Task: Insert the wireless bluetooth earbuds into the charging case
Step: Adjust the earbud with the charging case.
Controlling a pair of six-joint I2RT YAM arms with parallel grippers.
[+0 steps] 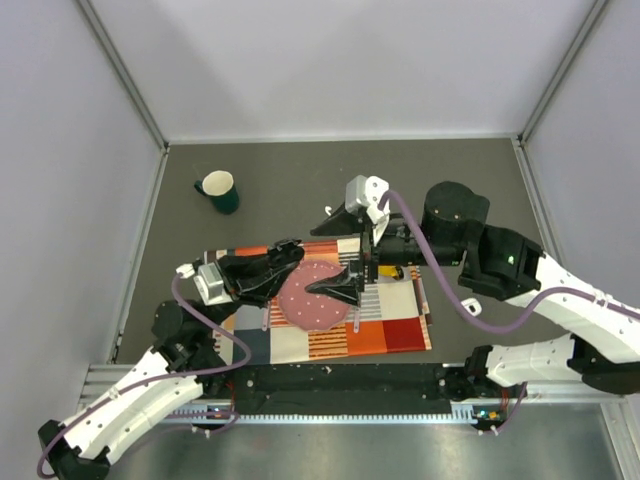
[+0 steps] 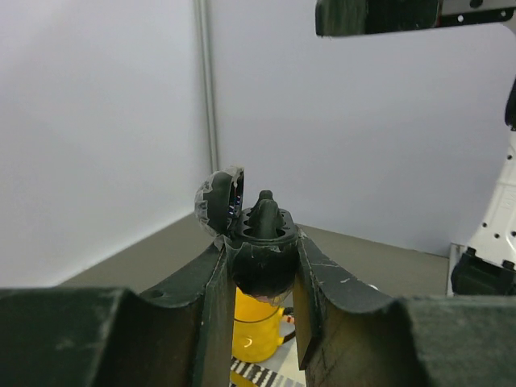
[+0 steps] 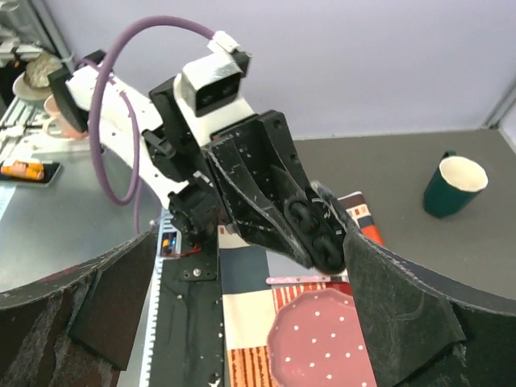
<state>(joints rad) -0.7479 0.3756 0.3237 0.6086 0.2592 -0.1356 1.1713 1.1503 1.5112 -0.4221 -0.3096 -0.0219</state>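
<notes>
Firmly, the case (image 2: 260, 282) is clamped between the scuffed black fingers of the left gripper (image 2: 262, 254), which are drawn narrow around it. It is seen as a dark, rounded, glossy shell with its domed lid (image 2: 219, 201) hinged open and two round sockets exposed. A dark stub (image 2: 264, 208) is seen standing up between the sockets; whether it is an earbud cannot be told. The right gripper (image 1: 352, 275) is spread wide and empty just beside the case. Below, a pink, white-dotted, many-sided plate (image 3: 322, 339) is laid on a patchwork cloth (image 1: 385, 335) of striped and plain squares. A glossy yellow mug (image 2: 254, 330) is seen beyond the case. A dark green mug (image 1: 219, 190) with a pale inside is set well apart on the matte grey table (image 1: 300, 170).
</notes>
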